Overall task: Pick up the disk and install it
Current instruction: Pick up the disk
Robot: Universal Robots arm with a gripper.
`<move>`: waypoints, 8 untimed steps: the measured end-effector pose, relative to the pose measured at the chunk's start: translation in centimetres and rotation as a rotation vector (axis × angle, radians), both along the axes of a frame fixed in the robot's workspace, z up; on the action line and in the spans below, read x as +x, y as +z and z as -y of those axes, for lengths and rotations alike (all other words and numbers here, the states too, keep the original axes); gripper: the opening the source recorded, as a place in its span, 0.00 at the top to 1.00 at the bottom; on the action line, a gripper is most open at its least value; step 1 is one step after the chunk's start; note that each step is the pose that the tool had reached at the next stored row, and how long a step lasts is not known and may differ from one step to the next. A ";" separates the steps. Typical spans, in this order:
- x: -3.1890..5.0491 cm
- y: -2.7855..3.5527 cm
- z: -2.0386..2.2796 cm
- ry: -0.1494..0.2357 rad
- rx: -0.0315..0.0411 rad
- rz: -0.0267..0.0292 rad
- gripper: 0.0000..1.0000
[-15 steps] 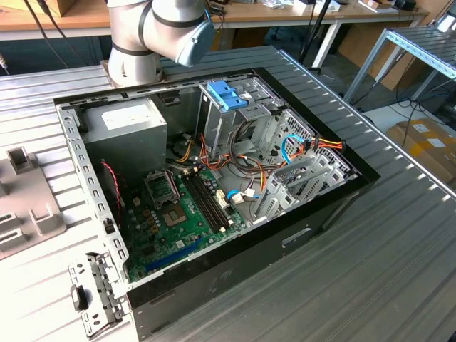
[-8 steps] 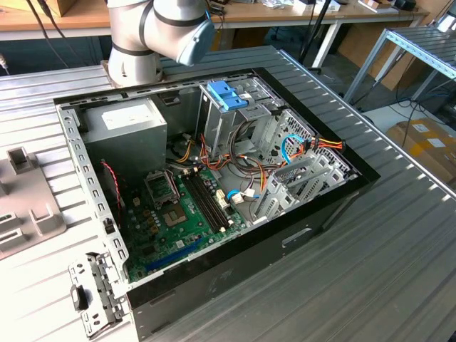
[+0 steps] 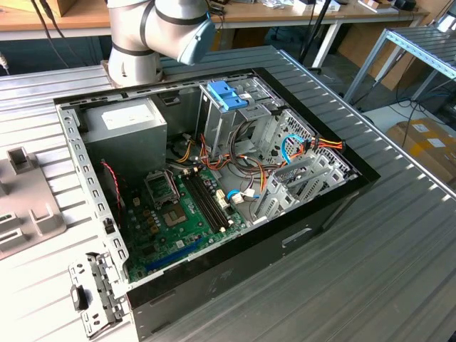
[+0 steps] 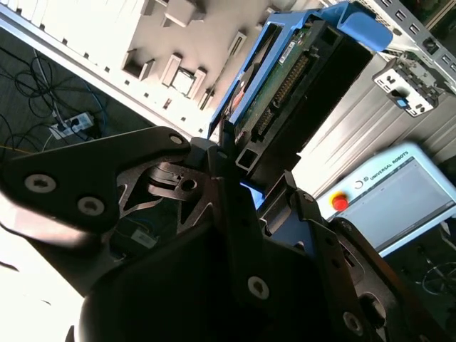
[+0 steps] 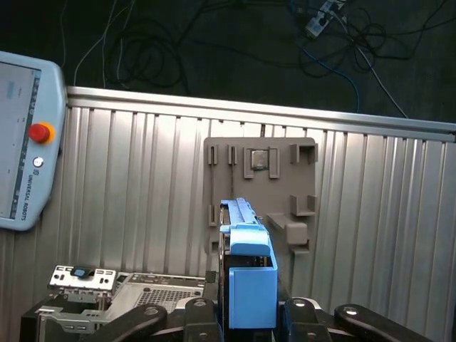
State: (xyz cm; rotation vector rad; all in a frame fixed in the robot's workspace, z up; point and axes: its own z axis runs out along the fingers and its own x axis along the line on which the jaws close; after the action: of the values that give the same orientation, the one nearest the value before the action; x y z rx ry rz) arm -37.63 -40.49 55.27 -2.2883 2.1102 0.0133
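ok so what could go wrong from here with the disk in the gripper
Slip or tilt: the gripper clamps the disk by one end, with most of it sticking out, so a knock could twist it.
Snag: loose orange and yellow cables lie beside the drive cage inside the open case and might catch a blue rail.
Scrape: in the second wrist view the disk's bare circuit board faces outward, so metal edges could scratch it.

I see a robotics lab or workshop here: the arm's base (image 3: 134, 57) stands on a ribbed metal table (image 3: 399, 271) beside an opened computer case (image 3: 285, 235), wooden benches (image 3: 78, 18) line the back, cables (image 5: 164, 43) trail over the dark floor, and a control tablet (image 5: 21, 135) lies on the tabletop.
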 end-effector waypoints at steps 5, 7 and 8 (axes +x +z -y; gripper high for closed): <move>1.30 -0.05 0.11 0.000 0.0000 -0.0067 0.63; 1.72 -0.06 0.16 0.000 0.0000 -0.0088 0.63; 1.90 -0.06 0.18 0.000 0.0000 -0.0097 0.63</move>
State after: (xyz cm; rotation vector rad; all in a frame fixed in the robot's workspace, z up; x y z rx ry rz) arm -35.73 -40.67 55.21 -2.2929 2.1148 0.0245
